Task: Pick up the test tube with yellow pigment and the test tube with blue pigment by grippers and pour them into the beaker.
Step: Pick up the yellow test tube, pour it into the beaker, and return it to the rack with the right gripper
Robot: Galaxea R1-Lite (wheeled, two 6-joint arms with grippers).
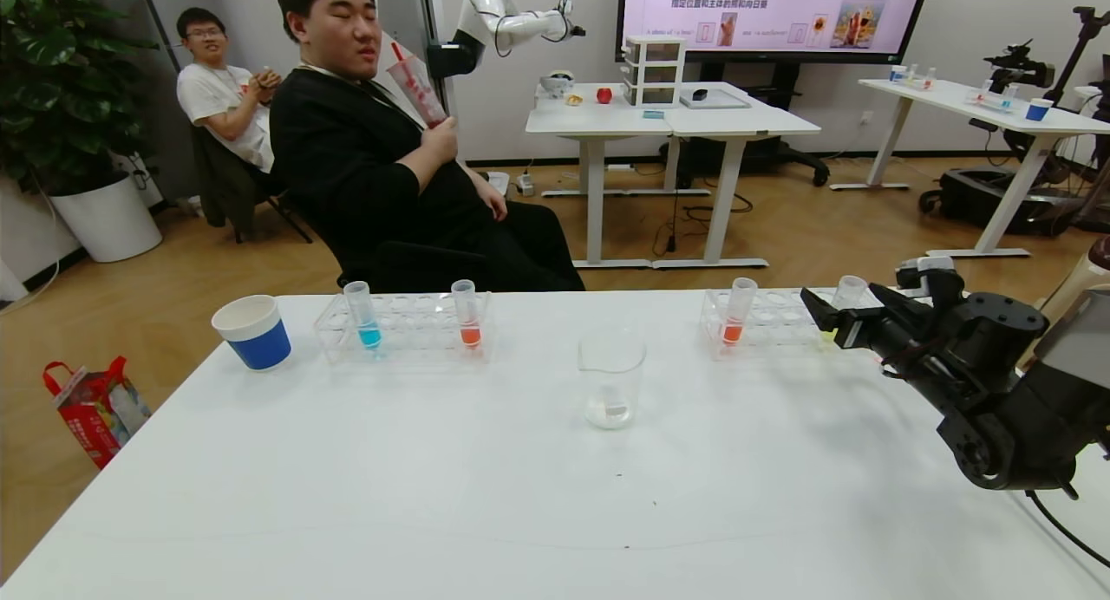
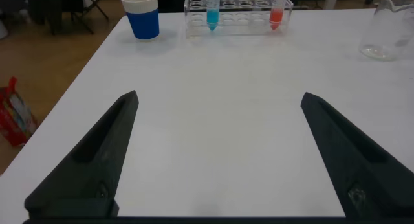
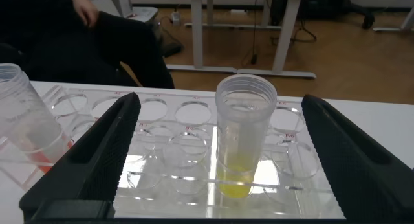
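The test tube with yellow pigment (image 3: pixel 244 140) stands upright in the right clear rack (image 1: pixel 780 309), its top showing in the head view (image 1: pixel 850 292). My right gripper (image 1: pixel 828 318) is open, with one finger on each side of that tube and not touching it; it also shows in the right wrist view (image 3: pixel 220 102). The test tube with blue pigment (image 1: pixel 364 316) stands in the left rack (image 1: pixel 408 331). The beaker (image 1: pixel 612 379) stands mid-table between the racks. My left gripper (image 2: pixel 218 101) is open and empty over bare table, out of the head view.
An orange-red tube (image 1: pixel 467 314) stands in the left rack and another (image 1: pixel 738 312) in the right rack. A white-and-blue paper cup (image 1: pixel 253 331) stands at the far left. A seated person is just behind the table's far edge.
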